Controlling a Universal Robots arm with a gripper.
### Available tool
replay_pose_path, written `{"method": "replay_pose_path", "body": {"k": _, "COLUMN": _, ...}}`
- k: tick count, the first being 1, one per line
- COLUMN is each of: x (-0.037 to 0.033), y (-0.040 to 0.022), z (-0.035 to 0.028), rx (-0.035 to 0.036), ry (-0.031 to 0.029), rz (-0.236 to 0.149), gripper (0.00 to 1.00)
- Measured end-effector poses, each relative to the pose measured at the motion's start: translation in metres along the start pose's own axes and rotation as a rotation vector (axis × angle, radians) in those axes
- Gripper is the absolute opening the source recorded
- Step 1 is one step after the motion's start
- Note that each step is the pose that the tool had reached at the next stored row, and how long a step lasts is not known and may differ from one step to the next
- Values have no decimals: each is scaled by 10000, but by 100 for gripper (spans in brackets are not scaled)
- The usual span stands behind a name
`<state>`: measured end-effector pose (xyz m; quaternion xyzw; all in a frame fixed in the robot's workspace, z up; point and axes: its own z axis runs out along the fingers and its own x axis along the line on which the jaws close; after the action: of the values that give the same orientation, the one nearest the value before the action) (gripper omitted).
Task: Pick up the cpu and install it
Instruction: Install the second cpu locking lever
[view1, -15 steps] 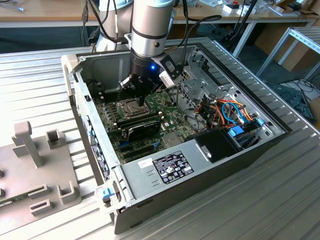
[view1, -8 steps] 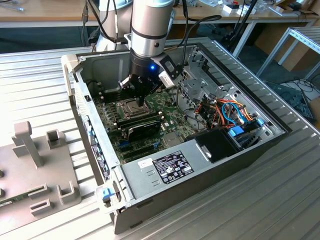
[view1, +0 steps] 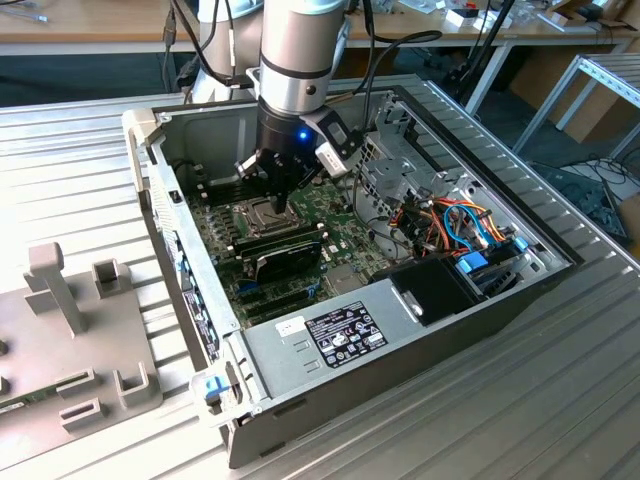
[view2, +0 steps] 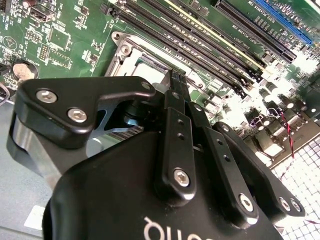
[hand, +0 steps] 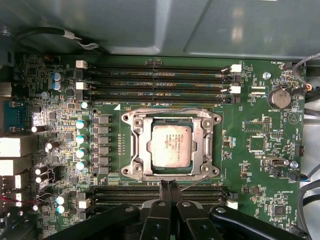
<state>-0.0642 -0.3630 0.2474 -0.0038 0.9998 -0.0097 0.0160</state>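
Note:
The cpu, a small square chip with a dull silver top, lies flat inside the open metal socket frame on the green motherboard. My gripper hovers just beside the frame's edge, off the chip. Its two black fingers are pressed together, shut with nothing between them. In the exterior view the gripper hangs low inside the computer case, right next to the socket frame.
Long black memory slots run along both sides of the socket. A black card, a power supply and bundled coloured cables fill the case. The case walls rise around the board. A grey fixture stands at the exterior view's left.

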Motion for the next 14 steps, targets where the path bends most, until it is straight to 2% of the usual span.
{"method": "replay_pose_path", "body": {"k": 8, "x": 2, "y": -17, "z": 3, "rx": 0, "ry": -1, "rz": 1, "gripper": 11}}
{"method": "replay_pose_path", "body": {"k": 14, "x": 91, "y": -17, "z": 18, "rx": 3, "ry": -19, "rz": 0, "gripper": 11}}
